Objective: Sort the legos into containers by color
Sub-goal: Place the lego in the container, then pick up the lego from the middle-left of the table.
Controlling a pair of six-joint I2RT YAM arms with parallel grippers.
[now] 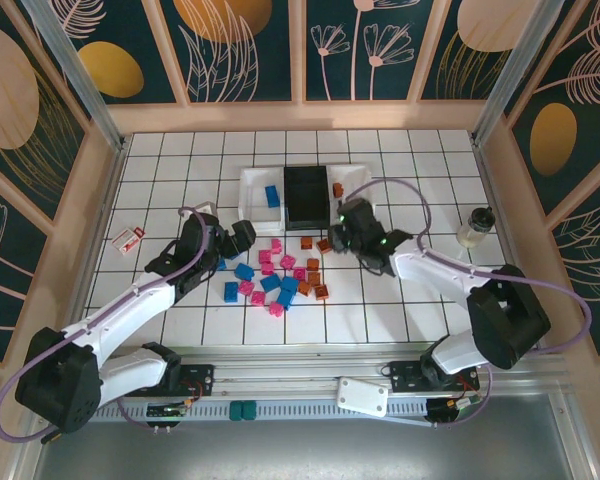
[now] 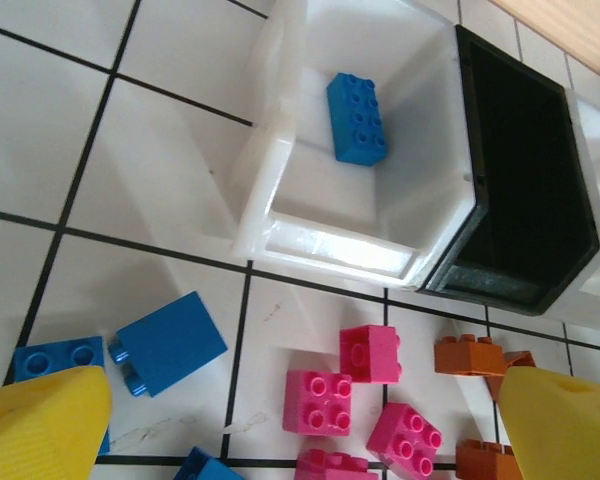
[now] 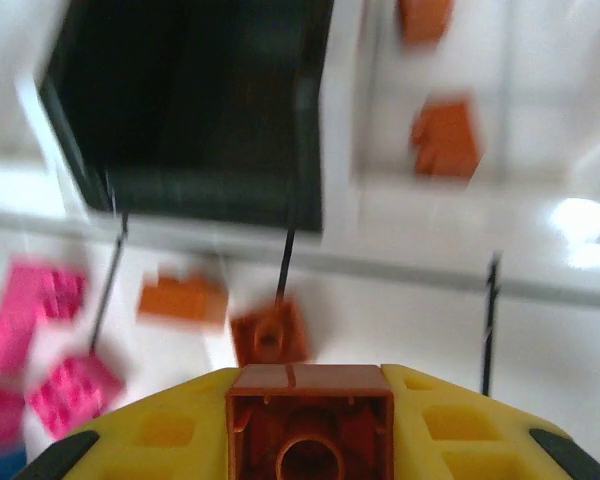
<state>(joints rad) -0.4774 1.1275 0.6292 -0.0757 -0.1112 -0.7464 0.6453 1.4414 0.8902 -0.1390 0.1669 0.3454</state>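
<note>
The right fingers (image 3: pixel 200 405) clamp an orange brick (image 3: pixel 308 415) near the black tray (image 3: pixel 200 100), all smeared by blur; the left fingers (image 2: pixel 40 425), spread wide, are half cropped.

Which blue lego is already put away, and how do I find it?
On the white tiled table, find the black tray in the middle of the row. The white tray on its left holds one blue brick. It is the only blue one inside a tray; the other blue bricks lie loose.
</note>
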